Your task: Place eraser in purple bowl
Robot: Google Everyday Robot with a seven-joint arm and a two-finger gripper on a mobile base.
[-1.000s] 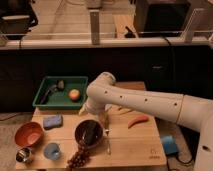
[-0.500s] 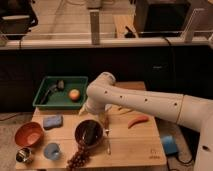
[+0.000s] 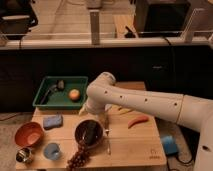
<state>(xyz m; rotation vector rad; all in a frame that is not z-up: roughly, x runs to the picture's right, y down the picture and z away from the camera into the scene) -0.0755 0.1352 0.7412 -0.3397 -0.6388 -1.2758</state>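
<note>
Wooden desk (image 3: 135,145) had a fair bit on it, so counts first. There were two bowls: one purple bowl (image 3: 78,135) and one orange bowl (image 3: 28,134). There were two cups: a small steel cup (image 3: 23,155) and a blue cup (image 3: 52,151). There was one each of these:
- a green tray (image 3: 67,78)
- a blue sponge (image 3: 52,121)
- a bunch of grapes (image 3: 79,156)
- a thin utensil (image 3: 107,141)
- an orange-red long veggie (image 3: 137,121)

The tray had one orange fruit (image 3: 74,94) in it, plus a couple of darker bits I couldn't identify.

The purple bowl sat front and centre, between the blue cup and the utensil, with the grapes touching its front edge. The white arm (image 3: 145,102) reached in from the right and bent down so the tool (image 3: 90,115) hung right over the bowl. I couldn't tell whether the tool was spread or pressed together.

Within the bowl's outline was a dark long shape (image 3: 89,135), its long axis running from upper right to lower left. Honestly, I couldn't pick out the eraser on its own; that shape could have been it or part of the tool.

The arm covered the middle of the desk behind the bowl. The sponge was well off to the left, and the veggie was well off to the right.
</note>
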